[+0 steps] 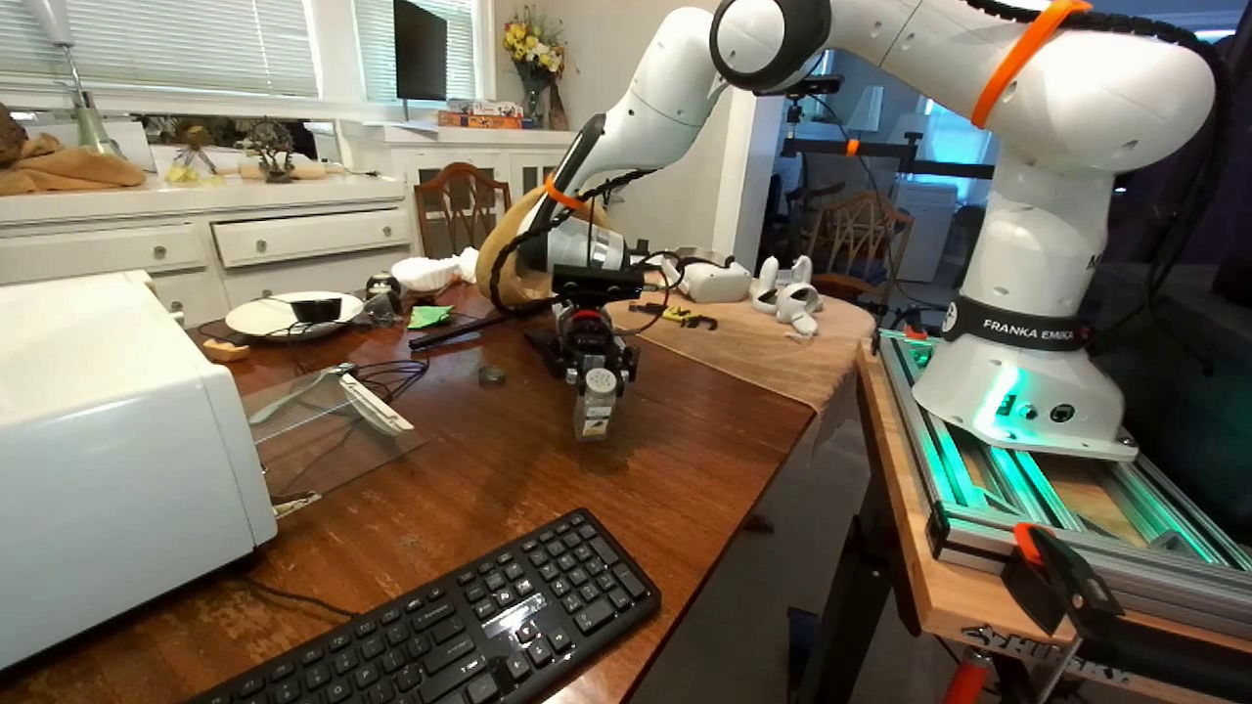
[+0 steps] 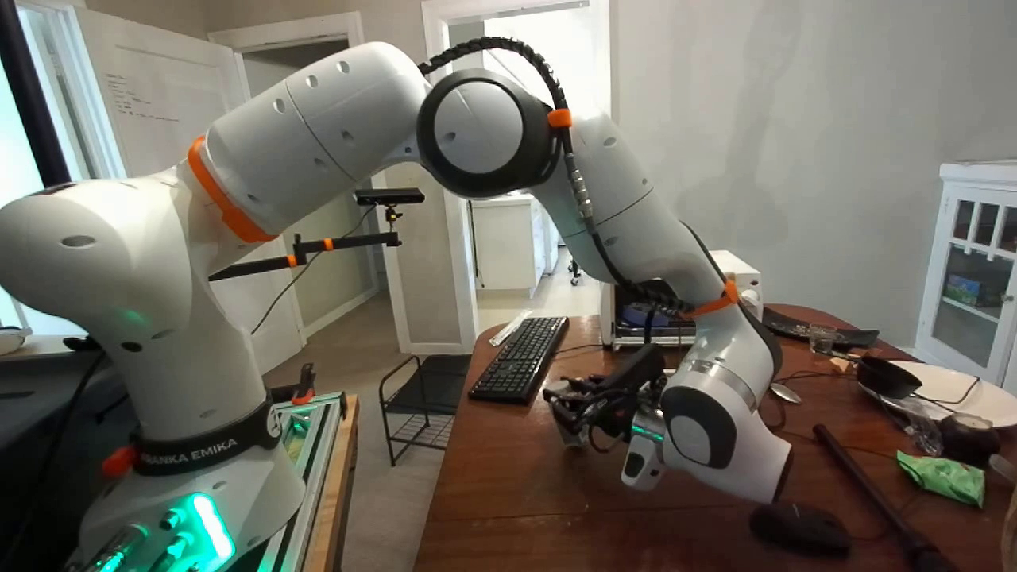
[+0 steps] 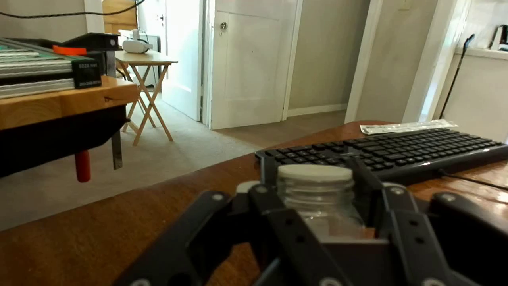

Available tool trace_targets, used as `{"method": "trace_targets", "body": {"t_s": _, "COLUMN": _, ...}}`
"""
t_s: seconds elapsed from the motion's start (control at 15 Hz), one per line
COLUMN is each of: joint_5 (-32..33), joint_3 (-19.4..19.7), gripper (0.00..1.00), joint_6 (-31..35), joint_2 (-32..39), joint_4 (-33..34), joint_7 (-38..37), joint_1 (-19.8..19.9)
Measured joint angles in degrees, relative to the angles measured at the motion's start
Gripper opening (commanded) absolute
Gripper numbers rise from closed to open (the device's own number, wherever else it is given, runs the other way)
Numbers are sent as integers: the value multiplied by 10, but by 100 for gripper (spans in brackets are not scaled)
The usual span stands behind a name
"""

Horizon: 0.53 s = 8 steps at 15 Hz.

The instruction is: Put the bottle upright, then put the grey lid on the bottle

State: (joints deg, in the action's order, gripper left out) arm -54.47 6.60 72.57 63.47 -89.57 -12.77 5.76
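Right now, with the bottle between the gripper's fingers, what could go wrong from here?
The gripper holds the bottle roughly upright, but I can't tell whether its bottom sits flat on the table; letting go could drop or tip it. Also, what looks like the grey lid lies low and flat, apart from the bottle, so it may be awkward to pinch.

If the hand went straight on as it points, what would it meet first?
Past the bottle between its fingers, likely the keyboard, judging by the wrist view; depth is unclear, so the tabletop could come sooner.
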Motion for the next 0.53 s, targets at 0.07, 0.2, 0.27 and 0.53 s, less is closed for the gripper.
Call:
{"method": "trace_targets", "body": {"t_s": 0.07, "joint_5": 1, "joint_3": 0, "gripper": 23, "joint_6": 8, "joint_2": 0, "joint_4": 0, "joint_7": -3, "joint_1": -2}}
{"method": "trace_targets", "body": {"t_s": 0.2, "joint_5": 1, "joint_3": 0, "gripper": 23, "joint_6": 12, "joint_2": -1, "joint_4": 0, "joint_7": -12, "joint_1": -6}}
{"method": "trace_targets", "body": {"t_s": 0.27, "joint_5": 1, "joint_3": 0, "gripper": 23, "joint_6": 13, "joint_2": -1, "joint_4": 0, "joint_7": -17, "joint_1": -7}}
{"method": "trace_targets", "body": {"t_s": 0.53, "joint_5": 1, "joint_3": 0, "gripper": 22, "joint_6": 15, "joint_2": -2, "joint_4": 0, "joint_7": -31, "joint_1": -9}}
